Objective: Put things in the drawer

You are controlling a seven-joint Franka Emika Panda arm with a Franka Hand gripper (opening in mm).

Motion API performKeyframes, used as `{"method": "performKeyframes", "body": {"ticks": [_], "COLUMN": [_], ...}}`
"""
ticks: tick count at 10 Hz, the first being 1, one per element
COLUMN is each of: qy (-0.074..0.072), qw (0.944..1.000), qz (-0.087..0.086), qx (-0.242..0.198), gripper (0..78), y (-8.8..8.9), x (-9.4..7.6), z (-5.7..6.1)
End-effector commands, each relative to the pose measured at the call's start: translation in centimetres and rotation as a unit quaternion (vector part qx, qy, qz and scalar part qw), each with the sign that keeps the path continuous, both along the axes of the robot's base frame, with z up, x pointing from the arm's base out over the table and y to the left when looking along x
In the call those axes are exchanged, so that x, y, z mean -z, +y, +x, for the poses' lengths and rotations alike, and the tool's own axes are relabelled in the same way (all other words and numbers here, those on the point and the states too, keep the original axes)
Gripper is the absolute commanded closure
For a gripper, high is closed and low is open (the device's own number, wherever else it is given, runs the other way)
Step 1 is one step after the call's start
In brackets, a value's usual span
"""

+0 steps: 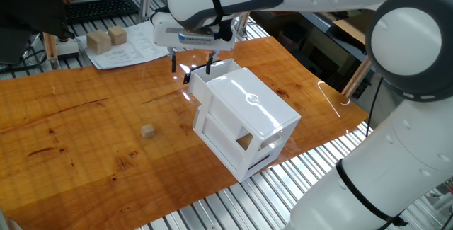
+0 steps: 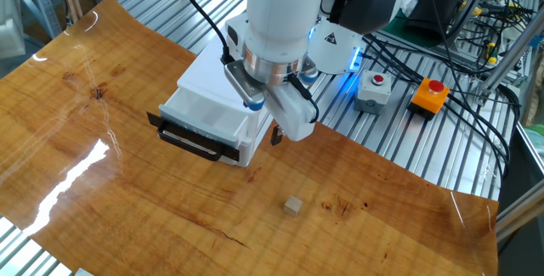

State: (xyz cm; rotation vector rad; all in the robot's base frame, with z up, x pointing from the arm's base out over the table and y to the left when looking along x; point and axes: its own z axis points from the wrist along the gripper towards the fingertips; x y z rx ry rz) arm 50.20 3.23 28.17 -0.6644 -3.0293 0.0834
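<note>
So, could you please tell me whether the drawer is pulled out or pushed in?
Pulled out: the drawer sticks out of the white cabinet, its black handle well forward and its tray open from above.

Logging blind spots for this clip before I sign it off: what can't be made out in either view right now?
- Pincer: in the other fixed view the wrist hides all but one fingertip.
- Small cube: too small to read any surface detail.
- Cabinet logo: too small to read.
</note>
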Motion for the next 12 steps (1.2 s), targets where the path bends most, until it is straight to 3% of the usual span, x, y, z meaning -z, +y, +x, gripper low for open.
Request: {"method": "performKeyframes", "body": {"ticks": [1,7,9,12], "qy": [0.007,0.013,0.018,0.020], "qw": [0.9998,0.9994,0.9968,0.9951], "qz": [-0.005,-0.001,0.005,0.004], "qx": [-0.016,-0.033,-0.078,-0.097], "gripper": [0.2,0.2,0.2,0.2], "y": [-0.03,-0.03,-0.03,-0.03], "x": [-0.22,-0.22,-0.22,-0.22], "z": [-0.08,-0.08,-0.08,-0.08]}}
